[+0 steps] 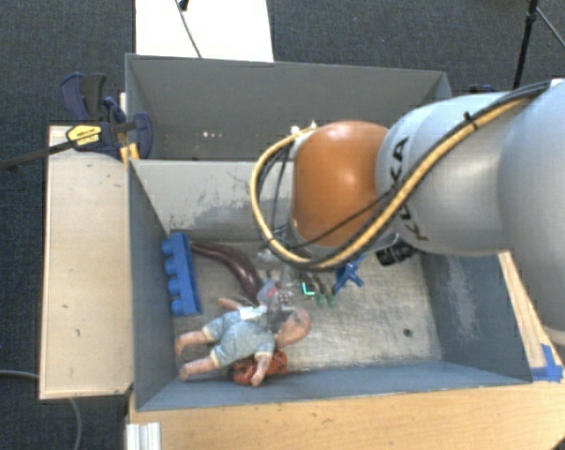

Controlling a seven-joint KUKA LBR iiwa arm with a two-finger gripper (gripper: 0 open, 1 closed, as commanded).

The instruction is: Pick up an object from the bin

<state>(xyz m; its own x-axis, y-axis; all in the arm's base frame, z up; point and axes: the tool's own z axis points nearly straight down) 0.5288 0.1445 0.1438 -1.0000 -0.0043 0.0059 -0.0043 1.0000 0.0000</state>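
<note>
My gripper [276, 294] is low in the bin, under the orange cover, right above the upper body of a doll [233, 337]. The doll wears a pale blue dress and lies on its side along the bin's front wall, legs to the left and head to the right. A dark brown curved piece [231, 257] lies just left of the gripper. A small green thing [321, 296] and a small blue thing [349, 275] lie just to its right, partly hidden by the arm.
A blue studded block [179, 273] stands along the left wall. A reddish tuft [257, 371] lies against the front wall by the doll. The arm and its cables cover the bin's back right.
</note>
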